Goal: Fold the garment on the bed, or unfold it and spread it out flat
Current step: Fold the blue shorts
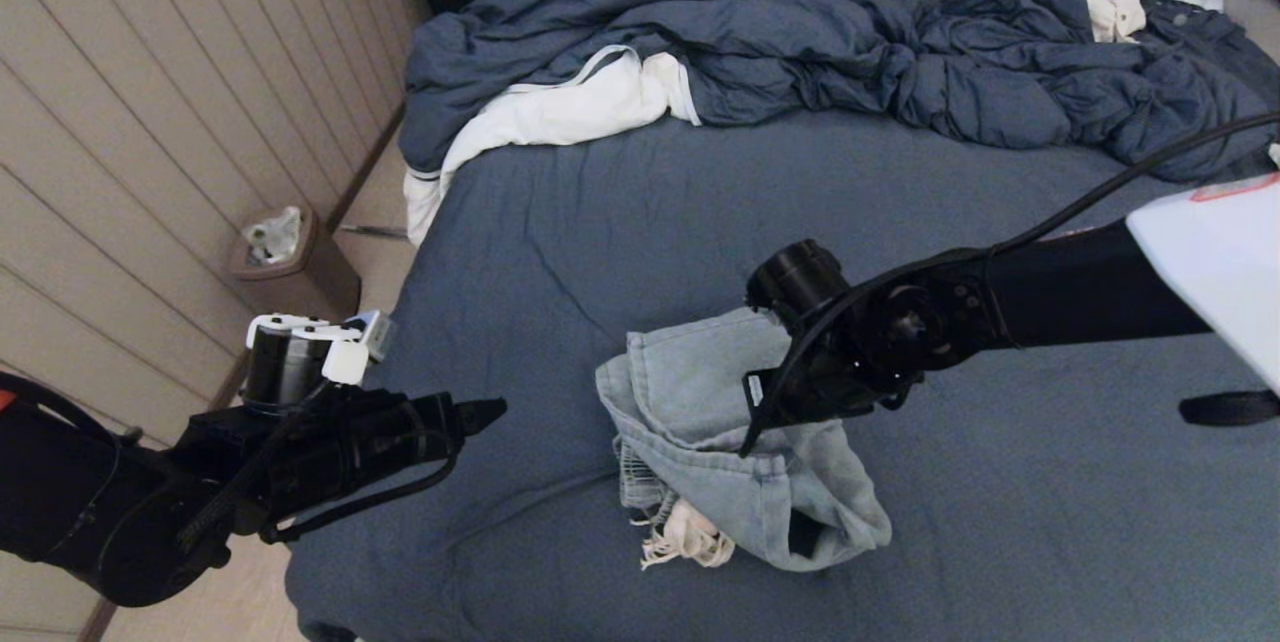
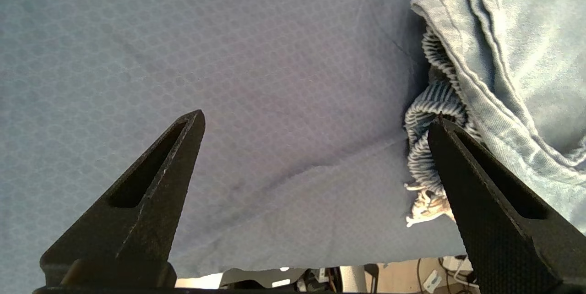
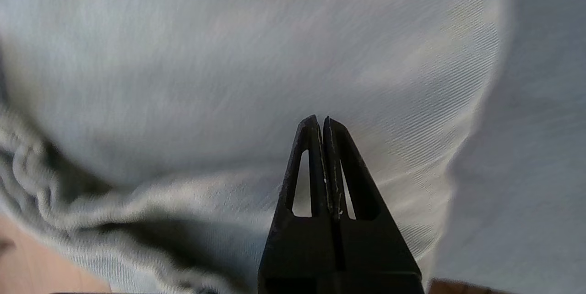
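I had the shorts bunched on the bed, nowhere near flat, right gripper pinched empty above them, left gripper spread wide alongside.

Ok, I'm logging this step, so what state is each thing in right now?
shorts: bunched in a heap on the bed, not flat
bed: sheet mostly smooth
duvet: crumpled at the far end
left gripper: fingers open, beside the shorts
right gripper: fingers shut, over the shorts

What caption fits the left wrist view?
Open left gripper hovers over the bed, beside the crumpled denim shorts.
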{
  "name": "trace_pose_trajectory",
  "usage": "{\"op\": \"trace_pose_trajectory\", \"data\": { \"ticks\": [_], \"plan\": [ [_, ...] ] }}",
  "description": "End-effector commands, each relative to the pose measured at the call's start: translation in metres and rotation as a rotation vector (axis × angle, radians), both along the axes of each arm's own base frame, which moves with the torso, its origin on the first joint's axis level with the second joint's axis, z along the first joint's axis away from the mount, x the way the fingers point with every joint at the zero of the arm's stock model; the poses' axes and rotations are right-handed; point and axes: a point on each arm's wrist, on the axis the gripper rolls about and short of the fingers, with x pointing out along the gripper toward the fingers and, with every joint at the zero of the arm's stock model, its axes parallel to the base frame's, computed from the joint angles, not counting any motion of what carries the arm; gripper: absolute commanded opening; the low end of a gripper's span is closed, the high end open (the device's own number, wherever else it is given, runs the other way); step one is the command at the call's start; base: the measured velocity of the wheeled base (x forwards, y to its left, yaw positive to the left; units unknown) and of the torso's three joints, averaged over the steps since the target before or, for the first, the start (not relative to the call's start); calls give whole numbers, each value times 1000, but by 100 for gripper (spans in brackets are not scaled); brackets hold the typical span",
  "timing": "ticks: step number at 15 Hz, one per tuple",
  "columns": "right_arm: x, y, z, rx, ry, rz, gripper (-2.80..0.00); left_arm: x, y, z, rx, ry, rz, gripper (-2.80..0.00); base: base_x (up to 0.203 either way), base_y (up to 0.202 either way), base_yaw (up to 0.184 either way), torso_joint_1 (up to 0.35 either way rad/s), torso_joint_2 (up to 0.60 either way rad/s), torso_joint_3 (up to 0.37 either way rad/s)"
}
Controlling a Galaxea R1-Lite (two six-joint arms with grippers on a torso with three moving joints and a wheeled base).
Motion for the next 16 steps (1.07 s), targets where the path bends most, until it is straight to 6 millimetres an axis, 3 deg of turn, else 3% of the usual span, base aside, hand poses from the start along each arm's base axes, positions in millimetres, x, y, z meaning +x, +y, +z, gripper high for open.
{"op": "trace_pose_trajectory", "data": {
  "ticks": [1,9,12,16],
  "plan": [
    [-18,15,-6,-16,31,58,-280,0,0,1,-4,-3,2,0,0,0,0,0,0,0],
    [-112,107,-9,-7,69,421,-280,-2,1,8,-19,-25,4,0,0,0,0,0,0,0],
    [-111,101,-9,9,87,406,-280,-2,1,7,-18,-24,4,0,0,0,0,0,0,0],
    [-84,50,11,48,48,247,-280,-3,1,7,-17,-22,4,0,0,0,0,0,0,0]
  ]
}}
